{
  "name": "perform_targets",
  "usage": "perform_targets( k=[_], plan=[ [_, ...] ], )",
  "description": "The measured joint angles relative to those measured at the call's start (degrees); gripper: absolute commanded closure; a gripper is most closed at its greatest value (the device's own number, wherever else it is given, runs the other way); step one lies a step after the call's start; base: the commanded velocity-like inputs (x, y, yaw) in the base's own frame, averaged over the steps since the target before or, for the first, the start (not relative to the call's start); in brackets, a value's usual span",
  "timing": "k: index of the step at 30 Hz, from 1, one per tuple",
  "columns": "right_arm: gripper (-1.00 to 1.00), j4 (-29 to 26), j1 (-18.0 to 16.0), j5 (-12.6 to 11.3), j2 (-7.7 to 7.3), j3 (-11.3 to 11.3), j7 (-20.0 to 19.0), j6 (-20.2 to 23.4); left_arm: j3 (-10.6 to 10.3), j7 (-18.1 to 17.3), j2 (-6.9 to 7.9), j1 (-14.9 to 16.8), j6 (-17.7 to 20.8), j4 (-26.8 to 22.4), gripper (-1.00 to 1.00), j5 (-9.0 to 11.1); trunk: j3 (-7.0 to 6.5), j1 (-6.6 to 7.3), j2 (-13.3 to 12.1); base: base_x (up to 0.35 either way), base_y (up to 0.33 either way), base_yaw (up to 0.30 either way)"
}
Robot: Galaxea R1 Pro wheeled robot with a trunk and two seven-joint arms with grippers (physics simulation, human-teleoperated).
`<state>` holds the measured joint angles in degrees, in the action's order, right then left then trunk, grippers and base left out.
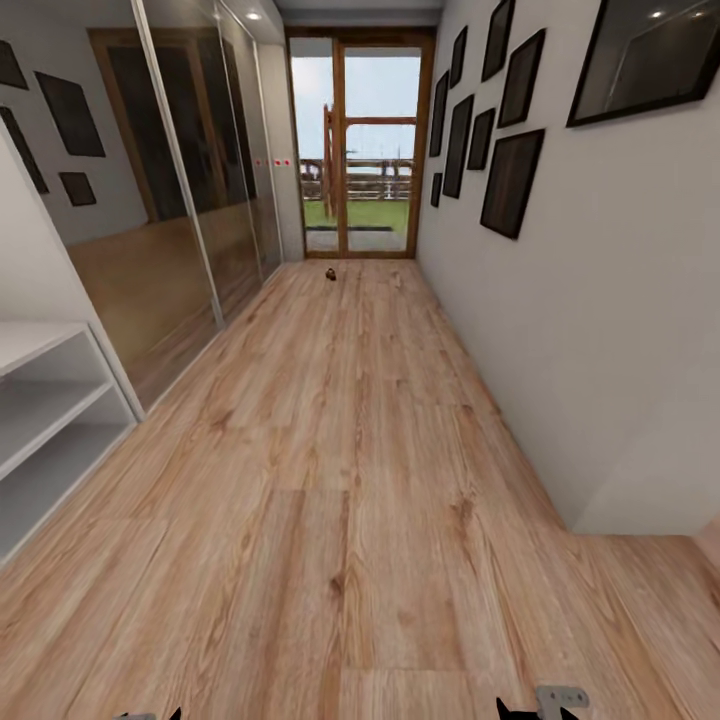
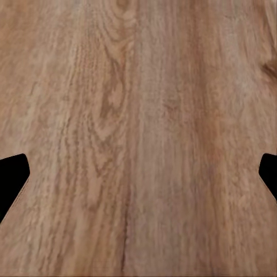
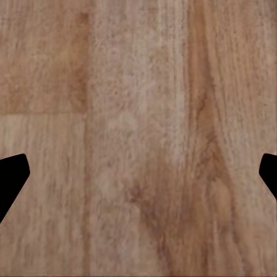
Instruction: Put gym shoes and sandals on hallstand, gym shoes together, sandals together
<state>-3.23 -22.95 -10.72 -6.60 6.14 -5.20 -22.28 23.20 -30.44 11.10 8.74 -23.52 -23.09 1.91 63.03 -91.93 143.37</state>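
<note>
Both my jaws stand wide apart and hold nothing — between the black tips of my left jaws [image 2: 138, 173] and of my right jaws [image 3: 138, 173] lies bare light brown wood-grain plank floor [image 1: 360, 480]. Ahead and left of my left jaws stands the low light-grey open shoe rack [image 1: 45, 420], with mirrored sliding doors [image 1: 190, 200] beyond it. Far ahead, before the glass door [image 1: 362, 150], sits a small dark object [image 1: 330, 276] — too small to tell what.
</note>
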Motion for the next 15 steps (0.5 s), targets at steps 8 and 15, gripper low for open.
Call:
perform_targets(
  k=[8, 15],
  plan=[
    [-1.0, 0.0, 0.0, 0.0, 0.01, 0.0, 0.0, 0.0, 0.0, 0.0, 0.0, 0.0, 0.0, 0.0, -1.0, 0.0, 0.0, 0.0, 0.0, 0.338, 0.0, 0.0],
    [-1.0, 0.0, 0.0, 0.0, 0.07, 0.0, 0.0, 0.0, 0.0, 0.0, 0.0, 0.0, 0.0, 0.0, -1.0, 0.0, 0.0, 0.0, 0.0, 0.338, 0.0, 0.0]
  ],
)
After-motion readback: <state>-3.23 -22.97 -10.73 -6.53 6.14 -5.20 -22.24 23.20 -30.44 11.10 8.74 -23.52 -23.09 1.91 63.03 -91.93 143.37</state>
